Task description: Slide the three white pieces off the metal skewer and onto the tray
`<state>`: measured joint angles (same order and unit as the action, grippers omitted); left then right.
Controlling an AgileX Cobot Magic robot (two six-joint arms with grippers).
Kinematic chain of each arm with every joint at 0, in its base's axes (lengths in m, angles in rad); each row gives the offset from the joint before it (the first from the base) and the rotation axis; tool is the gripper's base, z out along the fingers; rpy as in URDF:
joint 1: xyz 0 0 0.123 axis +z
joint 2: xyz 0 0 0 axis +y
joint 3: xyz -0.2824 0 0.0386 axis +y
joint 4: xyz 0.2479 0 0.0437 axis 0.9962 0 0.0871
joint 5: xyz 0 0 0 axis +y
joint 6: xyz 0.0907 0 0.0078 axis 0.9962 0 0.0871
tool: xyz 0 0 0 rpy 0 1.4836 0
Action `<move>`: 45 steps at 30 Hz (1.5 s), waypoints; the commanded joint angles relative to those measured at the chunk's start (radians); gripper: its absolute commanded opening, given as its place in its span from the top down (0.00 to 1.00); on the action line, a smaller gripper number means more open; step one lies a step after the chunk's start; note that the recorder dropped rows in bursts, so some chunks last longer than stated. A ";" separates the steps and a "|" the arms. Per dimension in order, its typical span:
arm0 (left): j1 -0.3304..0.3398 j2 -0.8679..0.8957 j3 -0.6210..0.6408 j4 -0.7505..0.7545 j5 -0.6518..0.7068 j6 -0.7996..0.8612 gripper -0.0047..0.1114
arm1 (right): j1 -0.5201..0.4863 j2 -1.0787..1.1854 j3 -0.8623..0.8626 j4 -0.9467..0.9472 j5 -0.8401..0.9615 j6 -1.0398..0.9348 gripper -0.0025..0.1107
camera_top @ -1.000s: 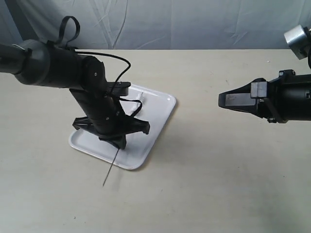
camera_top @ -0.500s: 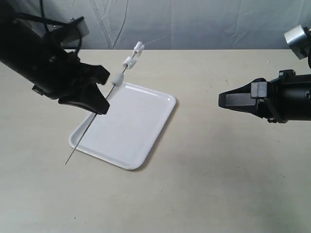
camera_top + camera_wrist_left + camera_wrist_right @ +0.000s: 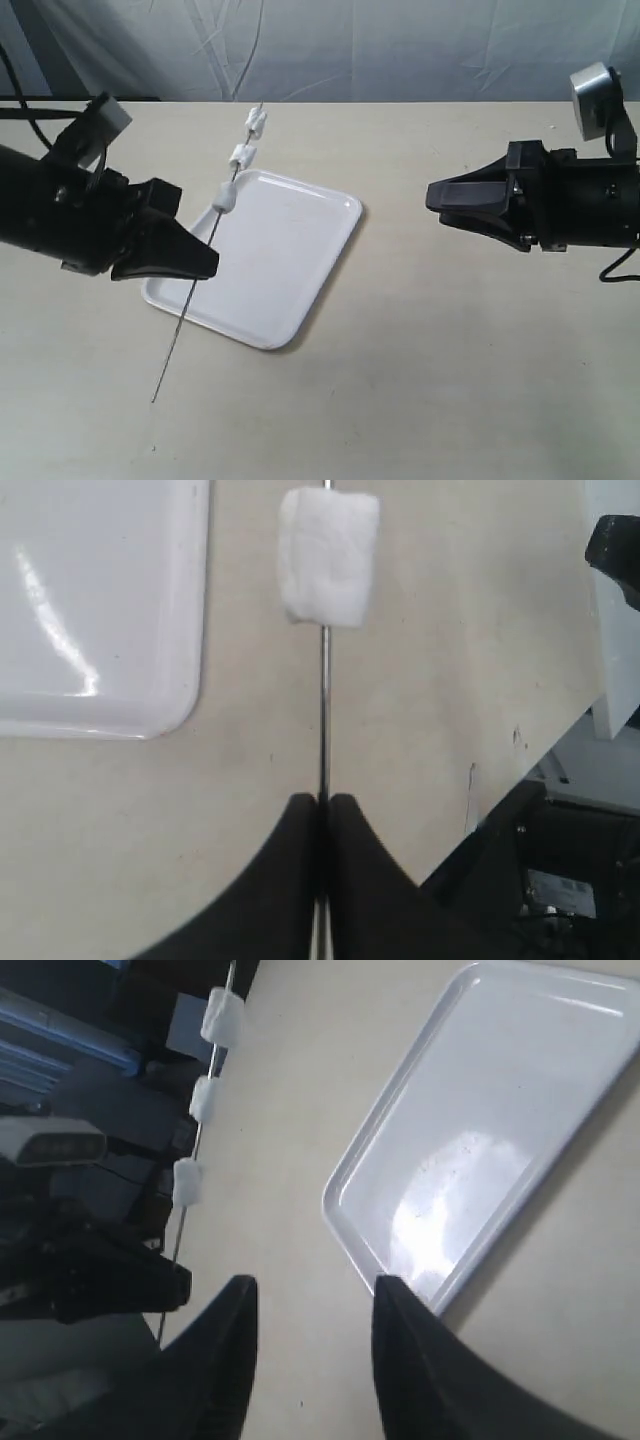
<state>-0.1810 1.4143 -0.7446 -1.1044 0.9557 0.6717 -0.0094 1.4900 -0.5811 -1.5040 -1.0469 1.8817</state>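
The three pieces (image 3: 242, 155) sat threaded on the upper part of the skewer (image 3: 176, 338), one after another with small gaps. The skewer was tilted, and the left gripper (image 3: 205, 262) had its jaws closed tight on the bare rod below the lowest piece. The tray (image 3: 290, 290) lay on the table (image 3: 450, 350) just beside. The right gripper (image 3: 438, 203) was well apart from them, with jaws parted and holding nothing.
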 commanded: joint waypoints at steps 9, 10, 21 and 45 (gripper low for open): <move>0.043 0.087 0.224 -0.378 0.078 0.378 0.96 | 0.146 0.317 -0.057 0.291 -0.132 -0.272 0.65; 0.043 0.089 0.229 -0.376 0.080 0.387 0.96 | 0.172 0.345 -0.089 0.293 -0.135 -0.272 0.65; 0.043 0.089 0.260 -0.368 0.075 0.438 0.96 | 0.292 0.535 -0.397 0.291 -0.087 -0.183 0.59; 0.043 0.133 0.267 -0.434 0.096 0.459 0.96 | 0.407 0.614 -0.523 0.296 -0.034 -0.125 0.58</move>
<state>-0.1401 1.5437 -0.4802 -1.5057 1.0332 1.1175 0.3949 2.1046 -1.0975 -1.2050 -1.0823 1.7603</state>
